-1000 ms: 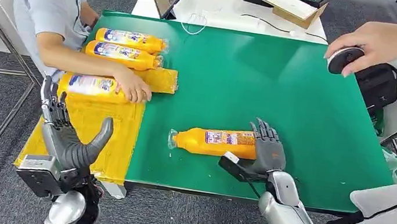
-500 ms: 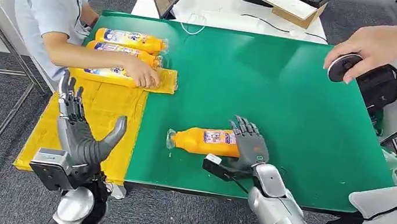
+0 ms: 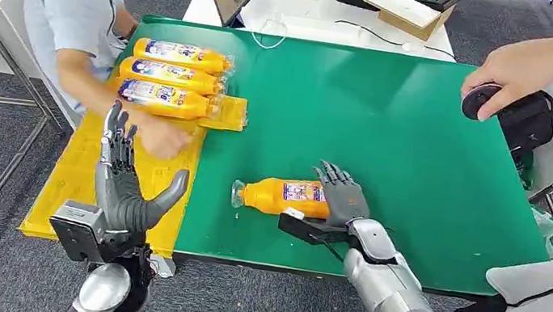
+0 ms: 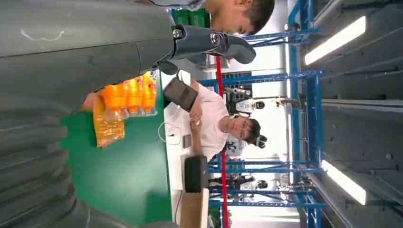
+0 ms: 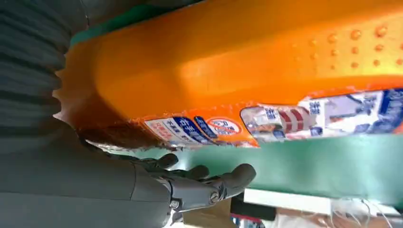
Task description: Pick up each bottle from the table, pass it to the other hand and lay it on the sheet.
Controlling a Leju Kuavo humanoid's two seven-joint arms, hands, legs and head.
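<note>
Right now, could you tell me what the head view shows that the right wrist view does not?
Head view alone: the left hand raised and open over the yellow sheet, three bottles lying at the sheet's far end, and a person's hand nearby. Right wrist view alone: the label print close up. Both: the right hand around the orange bottle on the green table.

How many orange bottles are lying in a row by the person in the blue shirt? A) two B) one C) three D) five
C: three orange bottles lie side by side next to the person, while a fourth bottle lies apart at the right hand.
</note>
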